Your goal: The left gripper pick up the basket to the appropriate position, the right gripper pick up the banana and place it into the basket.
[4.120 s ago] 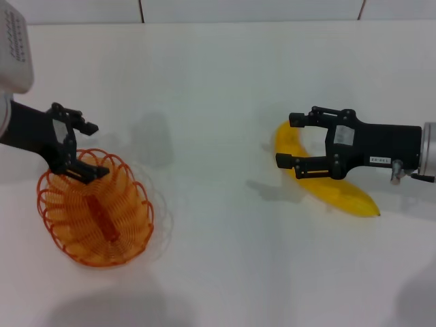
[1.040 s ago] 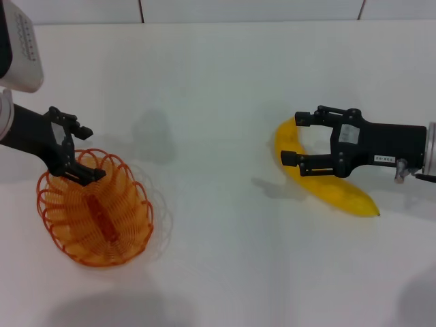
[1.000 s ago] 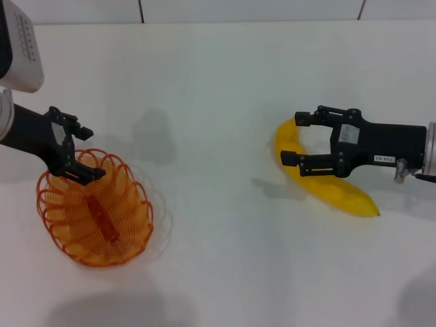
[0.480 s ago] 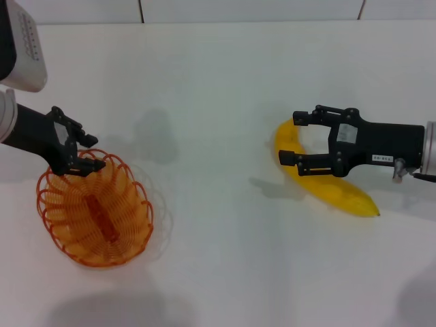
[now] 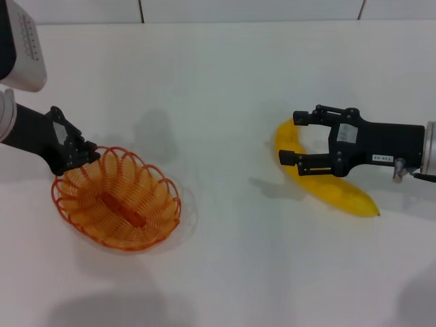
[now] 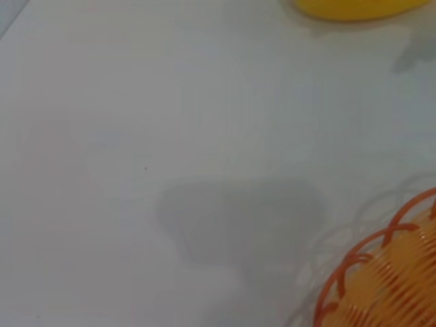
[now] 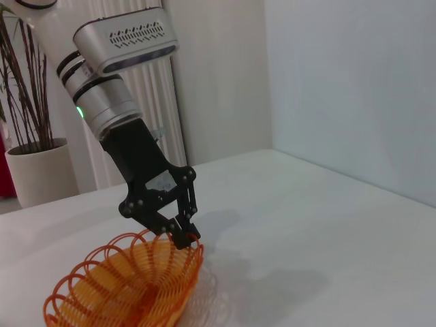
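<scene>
The orange wire basket [image 5: 121,203] rests on the white table at the left, with nothing in it. My left gripper [image 5: 76,154] is shut on its far left rim. The right wrist view shows this left gripper [image 7: 181,235] pinching the rim of the basket [image 7: 122,283], whose gripped side is raised. The yellow banana [image 5: 339,193] lies on the table at the right. My right gripper [image 5: 291,138] is open, with its fingers in the air above the banana's far end. The left wrist view shows part of the basket [image 6: 385,276] and an edge of the banana [image 6: 354,7].
The white table [image 5: 218,95] stretches between basket and banana, with a wall at the back. In the right wrist view a potted plant [image 7: 37,170] stands beyond the table's left side.
My left gripper closed on the basket's rim, turning it so its long side lies across. The right gripper and banana stayed in place.
</scene>
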Available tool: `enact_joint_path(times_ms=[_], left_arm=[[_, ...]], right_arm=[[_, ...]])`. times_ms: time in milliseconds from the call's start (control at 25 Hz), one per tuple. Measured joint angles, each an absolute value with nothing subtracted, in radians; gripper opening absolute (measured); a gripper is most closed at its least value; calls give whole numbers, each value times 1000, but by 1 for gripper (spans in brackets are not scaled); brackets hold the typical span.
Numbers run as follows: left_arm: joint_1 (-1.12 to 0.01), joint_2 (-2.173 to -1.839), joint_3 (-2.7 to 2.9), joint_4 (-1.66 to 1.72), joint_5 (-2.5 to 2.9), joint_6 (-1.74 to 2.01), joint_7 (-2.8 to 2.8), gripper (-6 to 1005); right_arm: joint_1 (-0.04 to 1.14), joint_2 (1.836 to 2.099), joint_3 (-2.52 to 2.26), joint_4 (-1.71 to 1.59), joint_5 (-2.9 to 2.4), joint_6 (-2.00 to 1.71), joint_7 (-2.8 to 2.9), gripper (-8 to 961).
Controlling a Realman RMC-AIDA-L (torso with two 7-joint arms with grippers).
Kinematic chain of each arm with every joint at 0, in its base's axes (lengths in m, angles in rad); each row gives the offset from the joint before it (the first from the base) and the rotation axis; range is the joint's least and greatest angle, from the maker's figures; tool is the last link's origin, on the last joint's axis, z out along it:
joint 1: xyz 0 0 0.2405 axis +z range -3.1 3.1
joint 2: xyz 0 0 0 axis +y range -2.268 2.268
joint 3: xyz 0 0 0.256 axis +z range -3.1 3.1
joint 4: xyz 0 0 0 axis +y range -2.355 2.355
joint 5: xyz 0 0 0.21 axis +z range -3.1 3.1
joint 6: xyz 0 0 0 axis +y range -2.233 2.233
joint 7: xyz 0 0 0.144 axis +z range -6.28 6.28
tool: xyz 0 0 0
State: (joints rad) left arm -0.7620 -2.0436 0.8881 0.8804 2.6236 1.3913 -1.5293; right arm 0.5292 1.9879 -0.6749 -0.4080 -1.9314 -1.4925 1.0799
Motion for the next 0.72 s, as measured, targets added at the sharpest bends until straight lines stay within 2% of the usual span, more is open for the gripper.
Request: enact_joint_path(times_ms=[160,720], left_arm=[[-762,-2043,888,880,2624,1391,-1529,111],[-761,-2043,888,880,2625,1391,-1531,65]], right_arm=[[529,1988,-675,-408,-1931,-1492,1080,889],[526,1986,-675,-408,-1931,-1493,1080,889]])
